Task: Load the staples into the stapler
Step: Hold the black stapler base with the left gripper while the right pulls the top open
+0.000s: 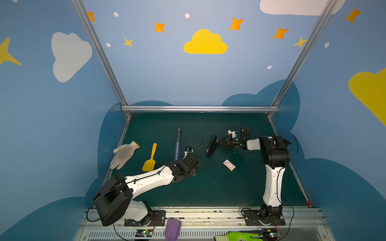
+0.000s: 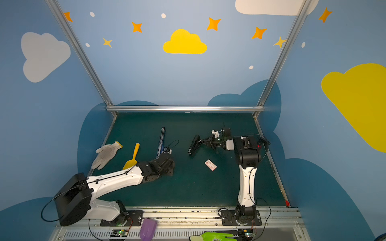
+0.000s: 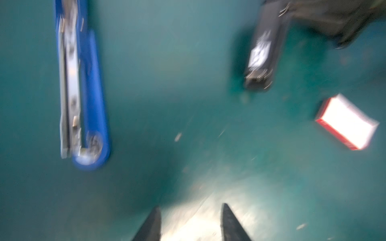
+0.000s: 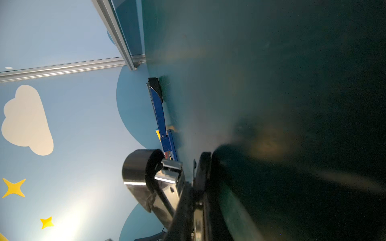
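Left wrist view: staples box [image 3: 346, 123] on the mat [image 3: 188, 83], apparently unopened, near black stapler [image 3: 261, 48] pinched tight in right gripper [image 1: 217, 141]. Blue stapler [image 1: 177, 144] laid open flat; left gripper [image 3: 191, 208] half spread, empty. Loading wholly ahead.

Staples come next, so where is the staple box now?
In both top views the staple box lies on the green mat, right of centre, just in front of the black stapler in the right gripper.
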`<state>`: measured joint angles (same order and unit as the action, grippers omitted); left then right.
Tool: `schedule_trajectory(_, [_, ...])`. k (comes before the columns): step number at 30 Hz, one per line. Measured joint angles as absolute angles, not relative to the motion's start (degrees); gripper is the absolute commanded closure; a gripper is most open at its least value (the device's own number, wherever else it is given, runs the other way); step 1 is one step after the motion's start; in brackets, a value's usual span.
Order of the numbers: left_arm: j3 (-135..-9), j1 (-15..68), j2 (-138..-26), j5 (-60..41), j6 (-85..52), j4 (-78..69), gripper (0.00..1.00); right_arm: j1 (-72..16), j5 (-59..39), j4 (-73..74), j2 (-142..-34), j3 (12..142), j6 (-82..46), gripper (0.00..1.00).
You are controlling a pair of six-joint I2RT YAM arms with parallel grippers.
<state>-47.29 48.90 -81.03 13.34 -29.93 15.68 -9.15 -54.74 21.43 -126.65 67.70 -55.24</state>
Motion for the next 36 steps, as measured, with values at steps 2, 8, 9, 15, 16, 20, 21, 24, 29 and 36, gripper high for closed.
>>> schedule_trajectory(2, [-51.81,47.37,-84.03,11.68,-28.73,15.64,0.44,-9.23,-54.89,21.78,-126.61,67.48,-55.13,1.0])
schedule_trajectory(8, [-67.35,42.19,-96.77,4.8,-24.51,16.62,0.34,-10.31,-55.66,22.13,-126.19,66.5,-54.13,1.0])
schedule_trajectory(9, [-69.8,41.58,-98.96,3.66,-23.75,16.91,0.33,-10.63,-55.88,22.13,-126.19,66.46,-53.95,1.0])
schedule_trajectory(15, [-83.96,38.3,-111.66,-4.58,-20.51,20.12,0.29,-11.79,-56.66,22.5,-126.19,66.06,-53.52,1.0])
schedule_trajectory(16, [-85.52,38.0,-113.03,-5.54,-20.21,20.62,0.29,-11.88,-56.71,22.57,-126.19,66.04,-53.49,1.0])
schedule_trajectory(20, [-92.6,37.06,-119.13,-8.86,-18.79,23.46,0.29,-12.23,-56.9,22.83,-126.19,65.87,-53.45,1.0])
schedule_trajectory(21, [-94.28,36.93,-120.49,-9.72,-18.52,24.1,0.3,-12.29,-56.97,22.85,-126.19,65.87,-53.34,1.0])
schedule_trajectory(24, [-99.09,36.8,-124.11,-11.86,-17.8,26.15,0.33,-12.49,-57.1,22.9,-126.19,65.87,-53.1,1.0])
schedule_trajectory(29, [-105.54,36.45,-129.16,-13.47,-17.08,29.52,0.43,-12.67,-57.14,22.92,-126.19,65.71,-52.93,1.0])
schedule_trajectory(36, [-108.53,34.89,-132.25,-15.84,-16.05,31.7,0.87,-12.75,-56.95,22.26,-126.19,65.73,-52.14,1.0])
